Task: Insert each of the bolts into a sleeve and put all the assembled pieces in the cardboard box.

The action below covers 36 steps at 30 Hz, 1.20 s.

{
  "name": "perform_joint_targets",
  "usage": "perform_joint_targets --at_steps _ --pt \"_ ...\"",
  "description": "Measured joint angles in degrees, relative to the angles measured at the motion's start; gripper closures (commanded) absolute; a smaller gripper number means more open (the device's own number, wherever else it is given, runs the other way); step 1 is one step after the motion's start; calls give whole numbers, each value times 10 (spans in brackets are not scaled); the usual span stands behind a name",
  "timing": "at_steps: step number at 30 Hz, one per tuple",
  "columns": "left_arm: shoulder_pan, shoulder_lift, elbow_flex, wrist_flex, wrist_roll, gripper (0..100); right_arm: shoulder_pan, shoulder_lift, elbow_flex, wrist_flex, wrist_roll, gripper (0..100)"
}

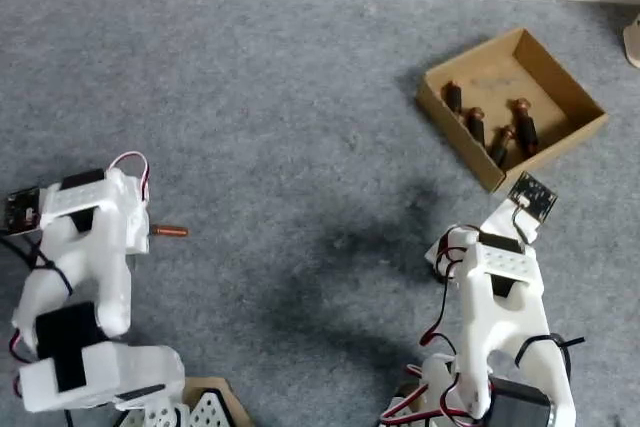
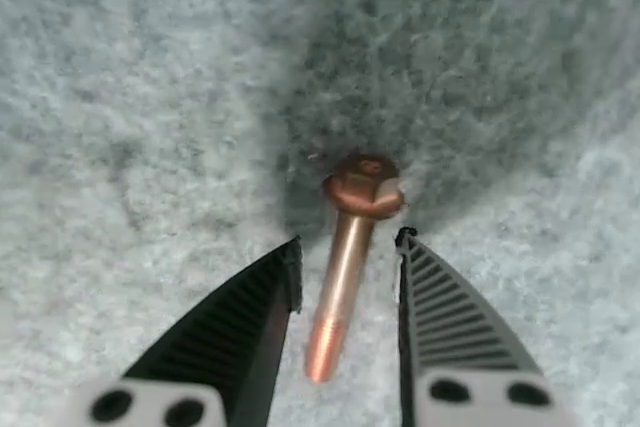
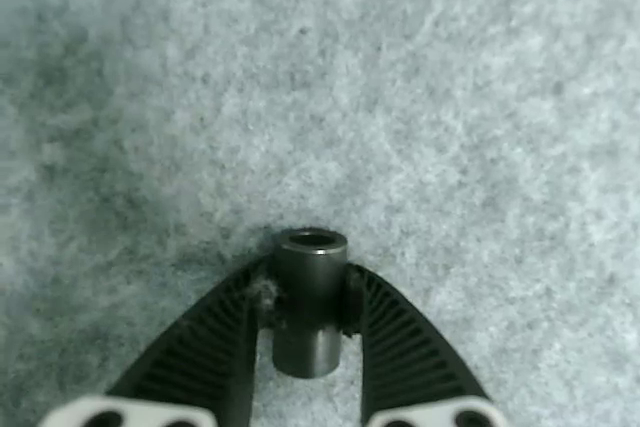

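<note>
The left gripper [image 2: 349, 241] is open, its jaws set on either side of the untouched copper bolt [image 2: 343, 282], while the right gripper [image 3: 309, 275] is closed on the dark sleeve [image 3: 309, 297], whose open end is turned away from the wrist. The bolt is judged light, stiff and smooth, so it is best taken on the shank just below the head. It lies on the grey carpet [image 2: 150, 97], and the flanks of the sleeve are hidden by the fingers [image 3: 400, 347].
</note>
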Motion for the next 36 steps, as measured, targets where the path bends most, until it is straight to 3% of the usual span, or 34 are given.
perform_joint_targets --at_steps 15,18,20,30,36 --pt "0 81 -60 2 0 846 0 0 0 0 0 995" --pt "0 81 -60 4 0 938 0 0 0 0 0 995" --pt "0 82 -68 22 -21 999 0 0 0 0 0 995" --pt "17 83 -84 89 -133 993 0 0 0 0 0 995" --pt "76 84 -143 230 -242 993 -40 0 0 -1 2 995"
